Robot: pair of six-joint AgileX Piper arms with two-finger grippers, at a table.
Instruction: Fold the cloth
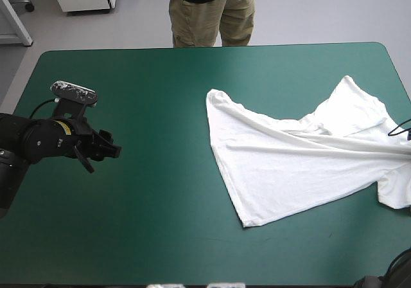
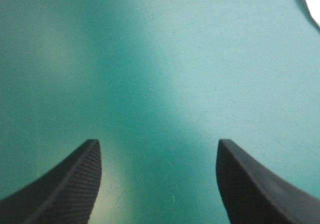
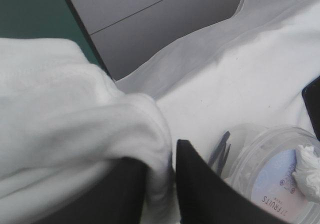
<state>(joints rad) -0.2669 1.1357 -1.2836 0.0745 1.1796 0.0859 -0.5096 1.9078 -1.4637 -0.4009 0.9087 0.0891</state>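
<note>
Your T-shirt (image 1: pixel 289 159) lies on the tabletop's (image 1: pixel 160 236) right half, stretched along the 9-to-3 line toward the right gripper (image 3: pixel 161 156), which pinches a fold of it near the right edge. Your left gripper (image 1: pixel 110 148) hangs spread over the bare teal-green cover, well apart, with the T-shirt's nearest edge at its 3 o'clock.

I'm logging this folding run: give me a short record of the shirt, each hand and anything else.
T-shirt: white, mostly flat on the right half of the teal-green cover, creased, stretched toward the right edge
Left hand: open, over bare cover, apart from the T-shirt
Right hand: shut on a bunch of the T-shirt
Fold: not yet made
Other: clear plastic tub beside the right hand; what it rests on cannot be told
</note>
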